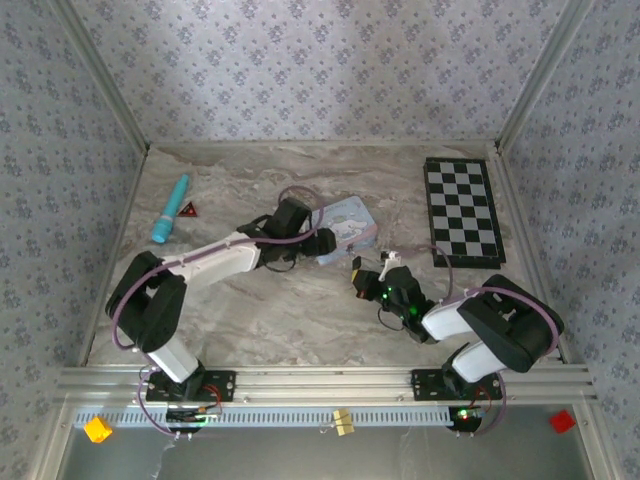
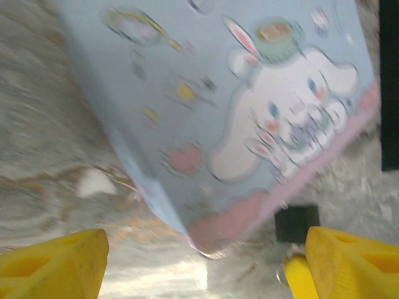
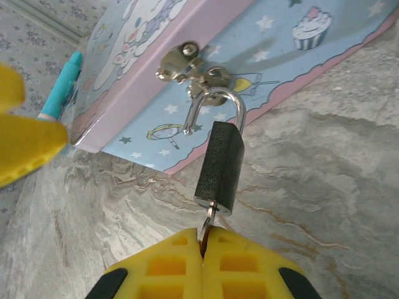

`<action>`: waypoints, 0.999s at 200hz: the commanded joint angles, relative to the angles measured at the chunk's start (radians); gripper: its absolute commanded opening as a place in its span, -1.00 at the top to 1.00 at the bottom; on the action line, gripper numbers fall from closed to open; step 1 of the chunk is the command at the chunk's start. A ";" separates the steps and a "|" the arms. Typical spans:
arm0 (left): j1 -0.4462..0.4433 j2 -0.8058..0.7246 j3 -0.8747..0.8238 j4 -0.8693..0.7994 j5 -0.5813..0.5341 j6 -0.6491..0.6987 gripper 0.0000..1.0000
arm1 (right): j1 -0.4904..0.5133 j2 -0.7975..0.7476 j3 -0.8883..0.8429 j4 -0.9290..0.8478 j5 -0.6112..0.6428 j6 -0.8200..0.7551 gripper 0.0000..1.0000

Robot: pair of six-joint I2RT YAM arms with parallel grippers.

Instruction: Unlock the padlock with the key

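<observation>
Right gripper point(image 3: 202, 243) pinching key point(image 3: 209, 218) in padlock point(image 3: 219, 165) | left gripper point(image 2: 202, 265) wide open by tin point(image 2: 206, 81)

A tabletop point(image 1: 300, 310) with a grey-and-beige marble pattern carries everything. Toward its far middle lies a pale blue rectangular tin point(image 1: 350, 225) with a pink rim and a white cartoon rabbit-eared figure on the lid, flat on the surface. Well to the left of the tin lies a teal plastic pen point(image 1: 170, 208), pointing roughly away from the near edge, with a small red-and-black triangle point(image 1: 188, 210) just beside it on the side nearer the tin. To the right of the tin lies a black-and-white checkered mat point(image 1: 462, 210).
</observation>
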 commanded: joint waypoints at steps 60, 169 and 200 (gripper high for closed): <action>0.057 0.141 0.095 -0.068 0.047 0.048 -0.53 | 0.018 -0.031 0.041 -0.058 0.077 -0.025 1.00; -0.024 0.166 0.076 -0.042 0.012 -0.019 -0.47 | -0.067 -0.062 0.033 -0.156 0.084 -0.025 1.00; -0.012 0.143 0.048 -0.029 -0.008 -0.032 -0.47 | -0.097 -0.061 0.003 -0.146 0.051 -0.021 1.00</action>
